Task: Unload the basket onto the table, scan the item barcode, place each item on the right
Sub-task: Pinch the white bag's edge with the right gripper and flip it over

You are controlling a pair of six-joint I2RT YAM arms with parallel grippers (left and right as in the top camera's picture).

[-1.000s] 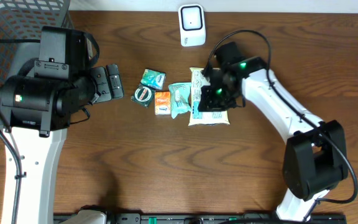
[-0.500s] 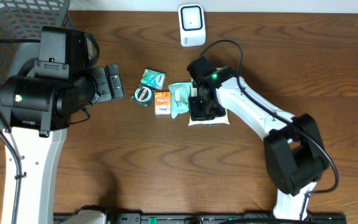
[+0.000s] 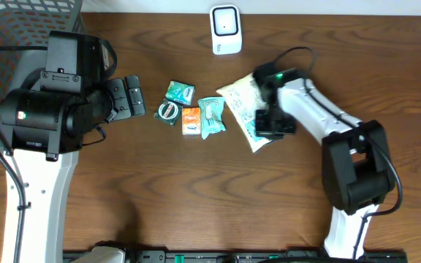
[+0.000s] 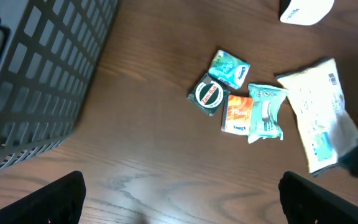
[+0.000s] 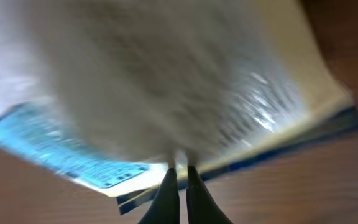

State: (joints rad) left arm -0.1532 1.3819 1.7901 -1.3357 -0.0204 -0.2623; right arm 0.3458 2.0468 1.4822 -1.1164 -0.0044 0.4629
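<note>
The item, a white packet (image 3: 241,104) with blue print, lies askew just right of the row of small goods. My right gripper (image 3: 267,126) is shut on its lower edge. In the right wrist view the packet (image 5: 166,81) fills the frame, blurred, with the right gripper (image 5: 179,168) pinched on its rim. The left wrist view shows the packet (image 4: 319,112) at the right. The white scanner (image 3: 226,29) stands at the table's far edge. My left gripper (image 3: 134,96) hovers open at the left, nothing between its fingers (image 4: 67,193).
A green packet (image 3: 179,92), a round dark tin (image 3: 168,112), an orange packet (image 3: 191,120) and a teal packet (image 3: 211,115) lie in a cluster left of the item. A grey mesh basket (image 3: 20,29) stands at the far left corner.
The right gripper has closed on the white packet and turned it askew beside the teal packet. The left arm has not moved.
</note>
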